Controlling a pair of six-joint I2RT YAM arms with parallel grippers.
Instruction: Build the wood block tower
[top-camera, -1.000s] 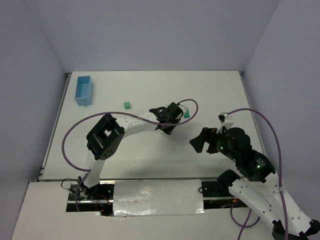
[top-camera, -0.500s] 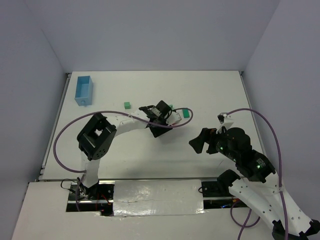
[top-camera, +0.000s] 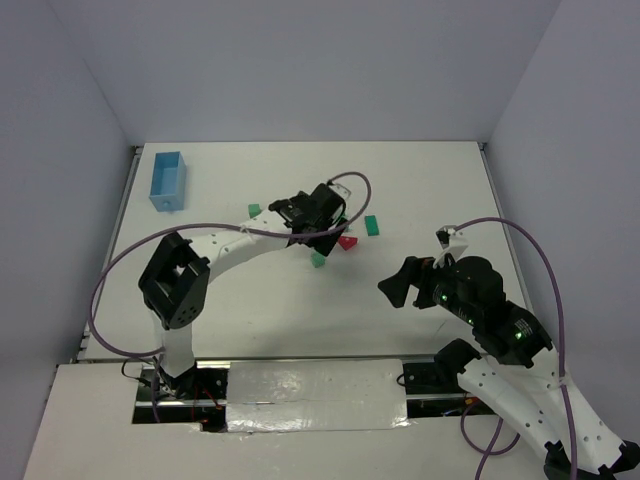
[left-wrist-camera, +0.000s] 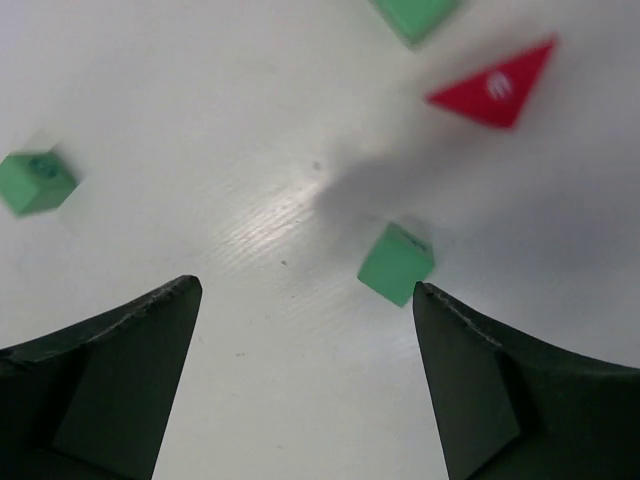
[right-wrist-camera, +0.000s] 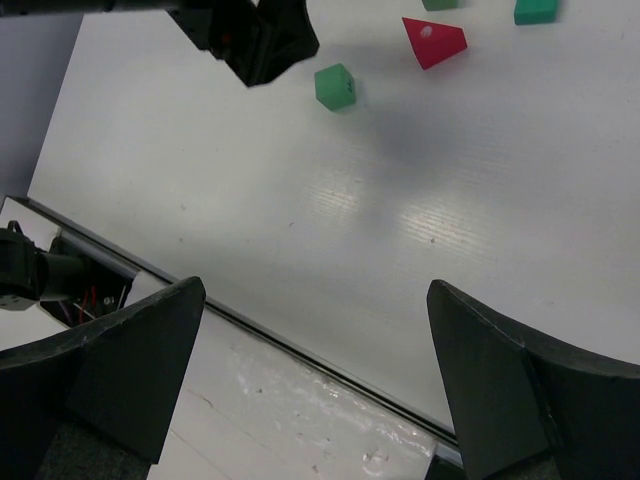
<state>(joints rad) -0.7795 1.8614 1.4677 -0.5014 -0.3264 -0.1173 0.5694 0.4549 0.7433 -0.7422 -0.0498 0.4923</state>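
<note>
The tower's pieces lie apart on the white table. A green cube sits just ahead of my left gripper's right finger, outside the jaws. The red roof-shaped piece lies on its side beyond it. A flat green block is to the red piece's right, and another green cube sits far to the left. My left gripper hangs open and empty above the table. My right gripper is open and empty near the front edge.
A light blue box stands at the back left corner. The left arm's purple cable loops over the blocks' area. The table's front edge and a taped strip lie under my right gripper.
My left gripper has opened wide and drawn back to the left. The red piece and a green cube now show lying loose where it was.
</note>
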